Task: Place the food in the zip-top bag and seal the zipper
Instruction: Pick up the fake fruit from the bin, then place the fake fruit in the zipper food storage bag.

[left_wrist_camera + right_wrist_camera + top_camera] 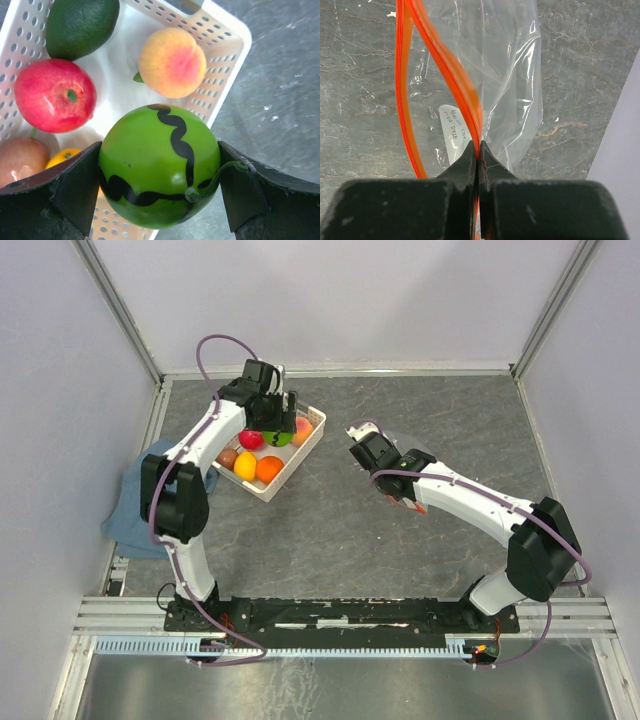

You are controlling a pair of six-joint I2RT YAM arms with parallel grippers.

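A green round fruit with black wavy stripes (160, 165) sits between the fingers of my left gripper (160, 187), which press on both its sides, over the white lattice basket (227, 40). In the basket lie a red apple (55, 95), a peach (171, 62), a dark green avocado (80, 25) and a brown piece (20, 160). My right gripper (478, 155) is shut on one side of the red-orange zipper (455, 75) of the clear zip-top bag (515, 75). The other zipper strip (402, 100) bows away, so the mouth gapes.
From above, the basket (312, 445) stands at the back left with a lemon (245, 465) and an orange (269, 469) in it. A blue cloth (135, 505) lies at the left edge. The right gripper (352, 432) is to the right of the basket.
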